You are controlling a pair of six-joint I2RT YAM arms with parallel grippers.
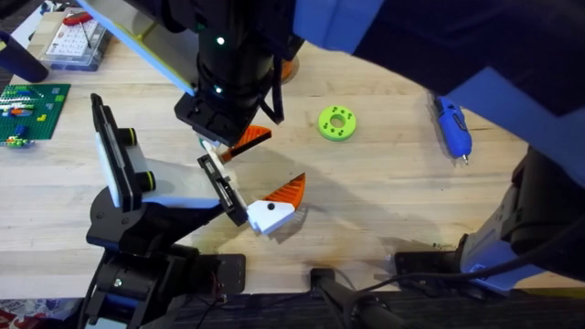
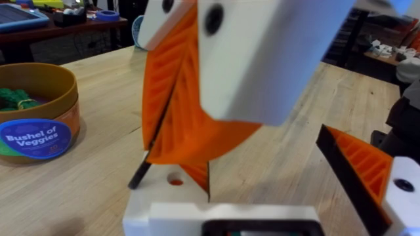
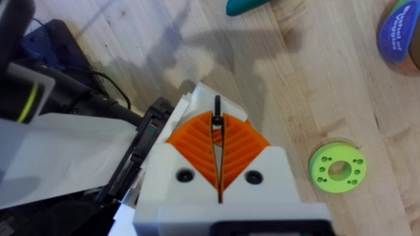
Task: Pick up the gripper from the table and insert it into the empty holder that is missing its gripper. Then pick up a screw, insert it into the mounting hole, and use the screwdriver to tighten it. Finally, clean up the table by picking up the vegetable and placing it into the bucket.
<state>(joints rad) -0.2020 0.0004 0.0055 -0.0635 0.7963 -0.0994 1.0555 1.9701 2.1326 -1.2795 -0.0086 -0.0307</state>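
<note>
The holder (image 1: 224, 187), a slim black bracket on a white arm, carries one mounted orange finger (image 1: 285, 194) at its near end. At the far end sits the gripper (image 1: 249, 138); its white base with the mounting hole (image 2: 175, 178) shows in the left wrist view. My right gripper (image 3: 216, 121) hangs over it, shut on a thin black screw (image 2: 141, 174) whose tip rests beside the hole. My left gripper (image 2: 262, 190) is open, its orange fingers wide apart. The screwdriver (image 1: 452, 128) lies far right. The bucket (image 2: 39, 111) holds green toys. The dark green vegetable (image 3: 246, 5) lies on the table.
A bright green disc with holes (image 1: 336, 123) lies between the holder and the screwdriver. A green brick plate (image 1: 32, 105) and a clear parts box (image 1: 78, 41) sit at the far left. My right arm passes large and blurred across the upper right.
</note>
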